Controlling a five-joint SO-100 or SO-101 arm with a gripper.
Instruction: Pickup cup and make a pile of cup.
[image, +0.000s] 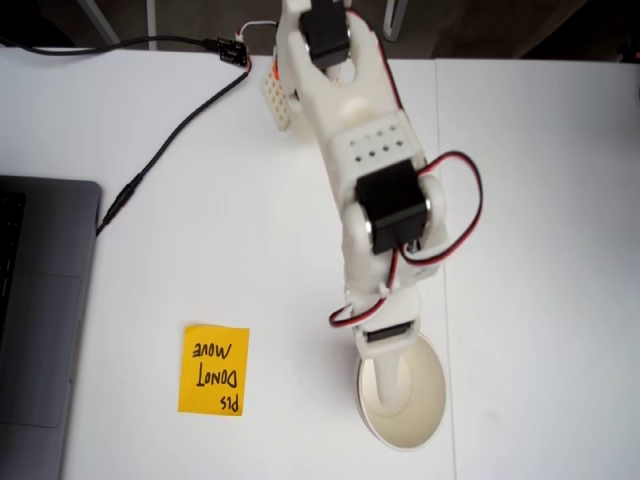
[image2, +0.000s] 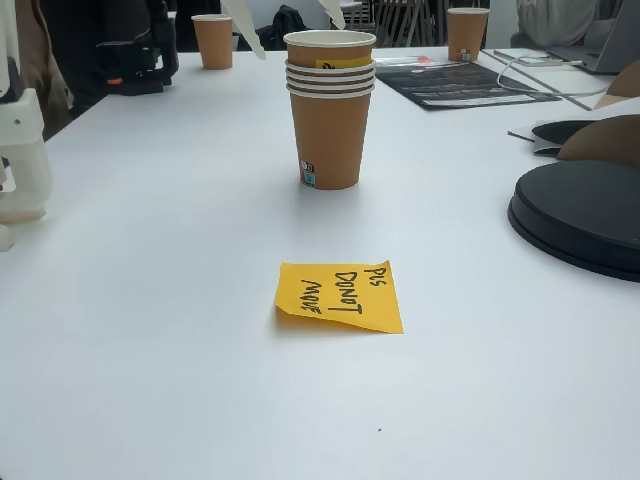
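Note:
A pile of cups (image2: 330, 130) stands upright on the white table: several brown paper cups nested together, rims stacked. The top cup (image2: 330, 48) carries a yellow label just under its rim. From above, the pile reads as one cup (image: 425, 385) with a cream inside. My gripper (image2: 300, 38) hangs just over the pile, and its two white fingers are spread apart, one finger (image2: 246, 28) to the left of the rim and one at the rim's top. In the view from above, my gripper (image: 395, 392) covers the cup's left part, with one finger over the opening.
A yellow "PLS DONOT MOVE" sticky note (image: 214, 369) lies left of the pile. A grey laptop (image: 40, 310) sits at the left table edge, with a black cable (image: 160, 150) behind it. A black round disc (image2: 580, 215) lies at the right, and other cups (image2: 212, 40) stand far back.

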